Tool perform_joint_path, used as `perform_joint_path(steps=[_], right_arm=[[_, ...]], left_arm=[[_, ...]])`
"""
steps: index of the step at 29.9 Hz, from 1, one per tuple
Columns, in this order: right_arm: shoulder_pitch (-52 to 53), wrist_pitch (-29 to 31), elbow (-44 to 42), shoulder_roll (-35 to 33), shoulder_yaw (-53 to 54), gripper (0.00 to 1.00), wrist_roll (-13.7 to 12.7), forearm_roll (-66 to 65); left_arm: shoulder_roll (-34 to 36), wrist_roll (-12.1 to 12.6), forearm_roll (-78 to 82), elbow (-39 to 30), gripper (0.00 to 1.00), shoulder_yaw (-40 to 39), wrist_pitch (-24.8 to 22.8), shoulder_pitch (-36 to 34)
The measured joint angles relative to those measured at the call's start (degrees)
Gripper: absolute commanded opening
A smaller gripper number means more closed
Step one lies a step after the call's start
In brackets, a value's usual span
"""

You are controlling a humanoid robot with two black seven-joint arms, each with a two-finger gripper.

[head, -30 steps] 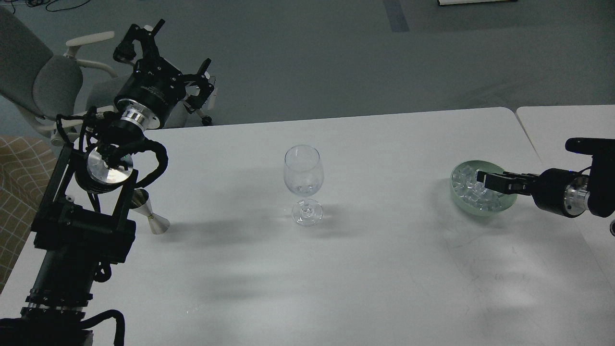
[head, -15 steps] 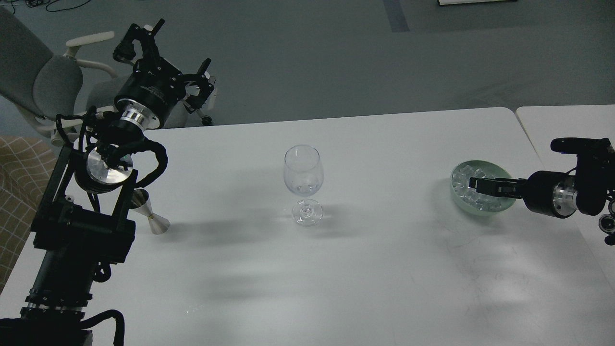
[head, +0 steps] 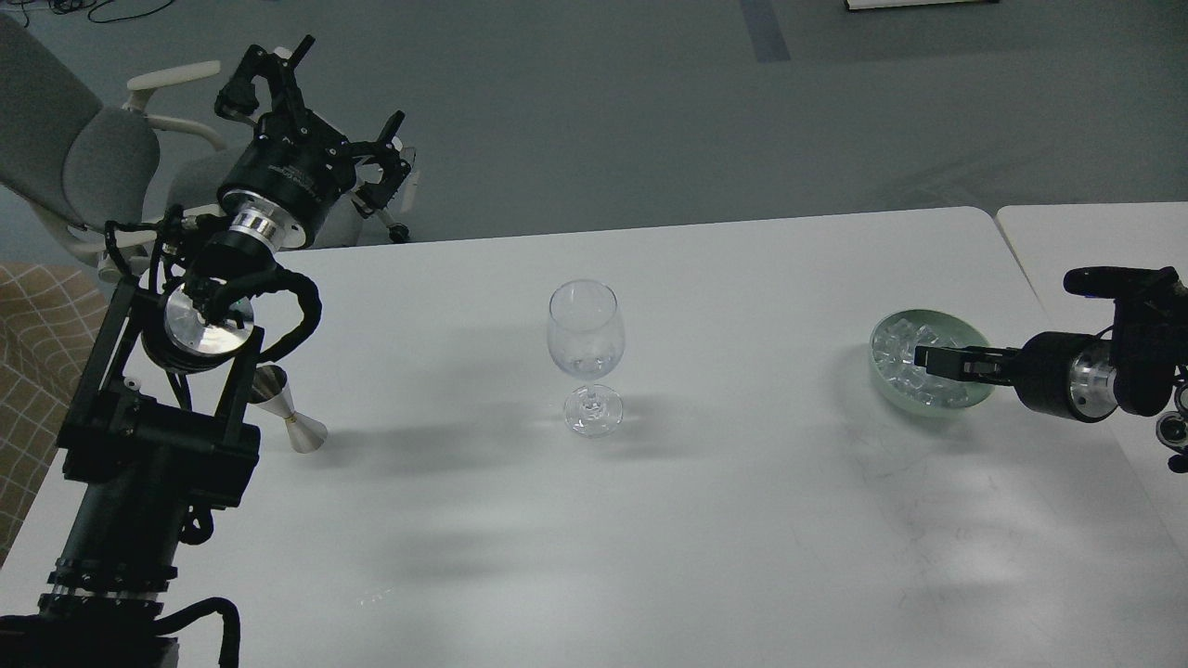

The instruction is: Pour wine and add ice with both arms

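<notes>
A clear wine glass [head: 585, 353] stands upright mid-table, with no wine to be seen in its bowl. My left gripper [head: 339, 97] is raised high beyond the table's far left edge, open and empty. A steel jigger [head: 290, 419] stands on the table just below my left arm. At the right, a pale green bowl [head: 898, 393] holds a heap of clear ice [head: 893, 347]. My right gripper [head: 923, 357] reaches in from the right with its tips down among the cubes. Its fingers show as one dark shape.
A grey office chair [head: 88, 153] stands behind the far left corner of the white table [head: 724, 520]. A second white table [head: 1086, 237] adjoins on the right, with a narrow gap between them. Grey floor lies beyond the far edge.
My right gripper moved down a little into the ice bowl. My left arm kept still. The glass and jigger stayed put.
</notes>
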Motion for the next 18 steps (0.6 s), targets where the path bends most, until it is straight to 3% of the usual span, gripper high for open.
perform_joint_path(steps=[15, 18], right_arm=[[0.27, 1.05, -0.09, 0.80, -0.09, 0.60, -0.60, 0.41], [0.29, 1.24, -0.12, 0.93, -0.09, 0.56, -0.67, 0.35]], left_arm=[[-0.39, -0.05, -0.01, 0.00, 0.98, -0.09, -0.20, 0.36], [-0.39, -0.05, -0.01, 0.00, 0.98, -0.09, -0.55, 0.38]])
